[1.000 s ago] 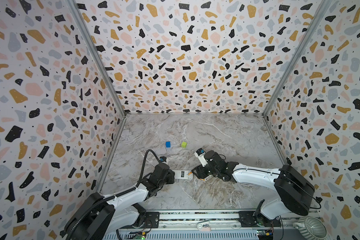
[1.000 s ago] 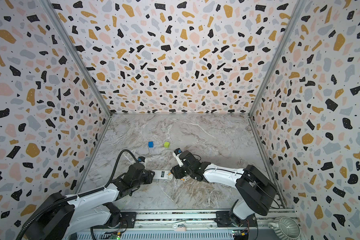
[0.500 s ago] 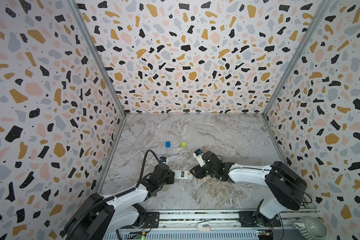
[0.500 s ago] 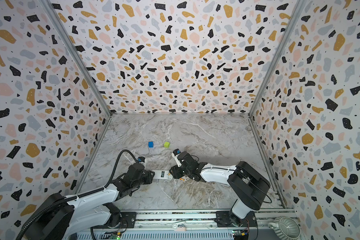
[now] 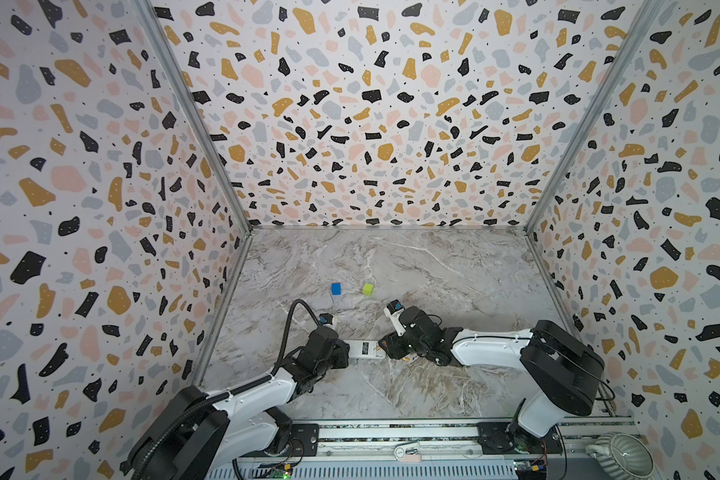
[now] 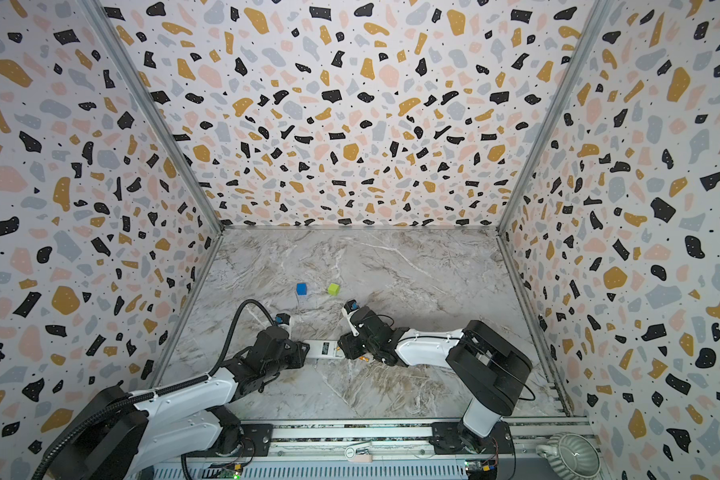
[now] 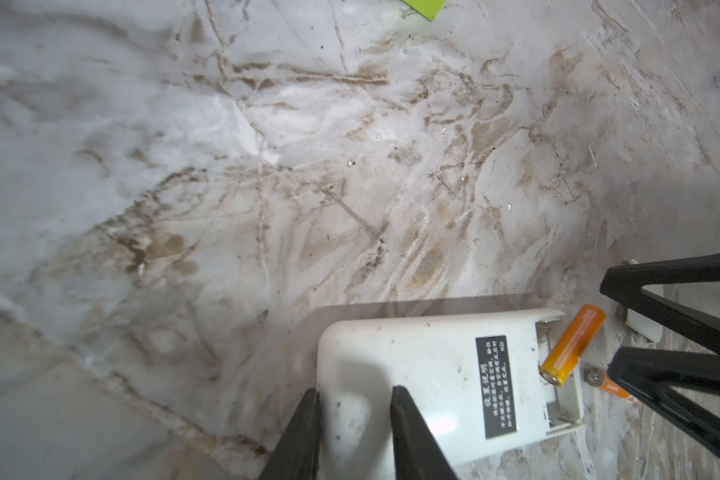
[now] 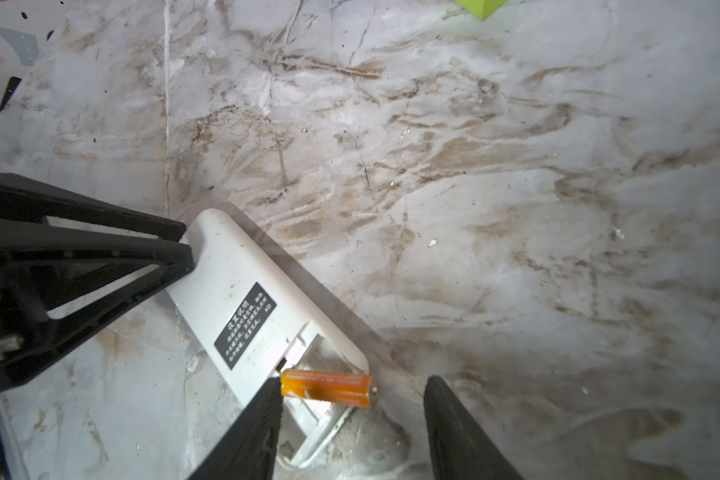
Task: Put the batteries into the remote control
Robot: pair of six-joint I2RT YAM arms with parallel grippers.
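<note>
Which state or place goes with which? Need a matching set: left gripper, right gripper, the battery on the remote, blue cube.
Things:
1. left gripper
2. right gripper
3. battery
4. blue cube

States or places:
A. lying askew across the open compartment of the remote control, not seated
B. open
C. on the table beside the green cube
D. shut on the remote control's end away from the compartment

Pairs: 1-D, 2-B, 3-A, 4-C
</note>
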